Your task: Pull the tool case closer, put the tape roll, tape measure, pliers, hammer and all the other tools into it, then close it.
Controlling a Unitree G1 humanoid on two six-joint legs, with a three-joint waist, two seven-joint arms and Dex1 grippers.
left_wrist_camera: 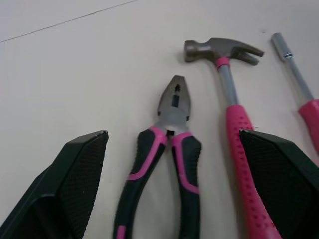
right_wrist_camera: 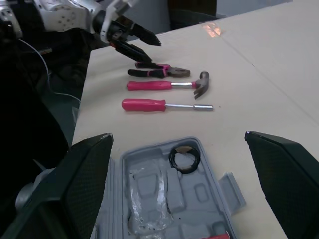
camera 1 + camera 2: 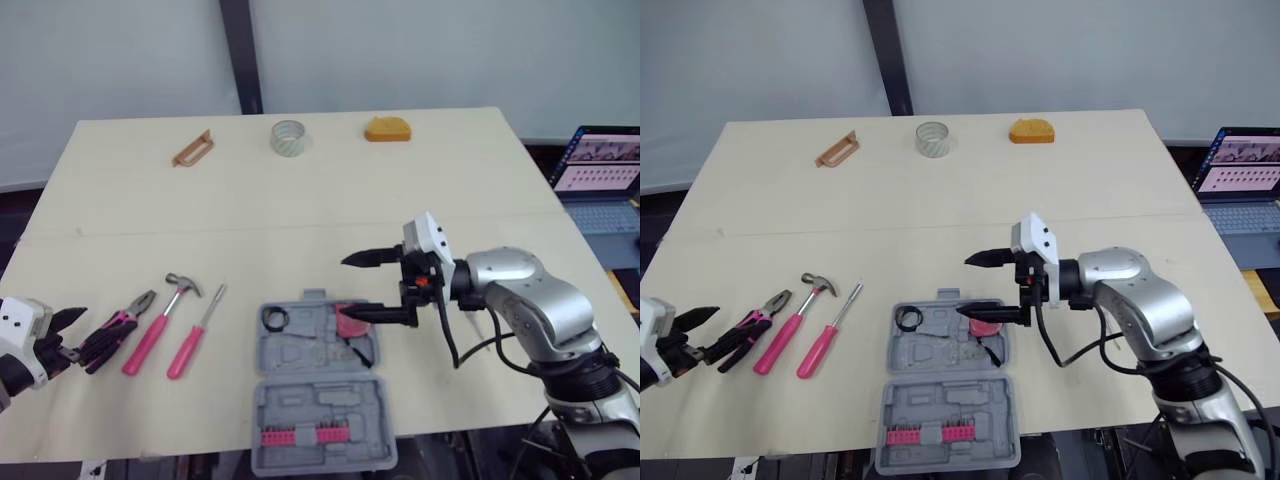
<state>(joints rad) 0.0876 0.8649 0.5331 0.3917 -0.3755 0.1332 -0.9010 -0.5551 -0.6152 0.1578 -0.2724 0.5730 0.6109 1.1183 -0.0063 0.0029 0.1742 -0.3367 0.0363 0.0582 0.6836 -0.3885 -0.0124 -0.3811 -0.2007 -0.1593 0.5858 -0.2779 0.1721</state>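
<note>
Most of the table is bare. Your tool case lies open at its near edge, lid half nearest you and tray half beyond it, so I judge the pulling-closer done.

Your right gripper hangs over the right side of the case's tray half, its 2 fingers wide apart and holding nothing. Your left gripper sits well to the left of the case, fingers also spread and empty.

3 tools lie side by side between the left gripper and the case. The screwdriver is nearest the case, then the hammer, then the pliers farthest from it. All 3 slant the same way, handles toward the near left and working ends toward the far right.

Some things are already in the case. The red tape measure sits at the right of the tray, beneath the right gripper. The black tape roll is in the tray's far-left corner.

The coming move looks like yours on the left, since that arm is much nearer the pliers than the right. In the left wrist view both pliers handles lie between the 2 fingers. Their long axis runs along the fingers' reach and their nose points away, so closing would squeeze across both handles. The hammer's pink handle lies just beside 1 finger, so I judge it could get caught in the same grasp.
</note>
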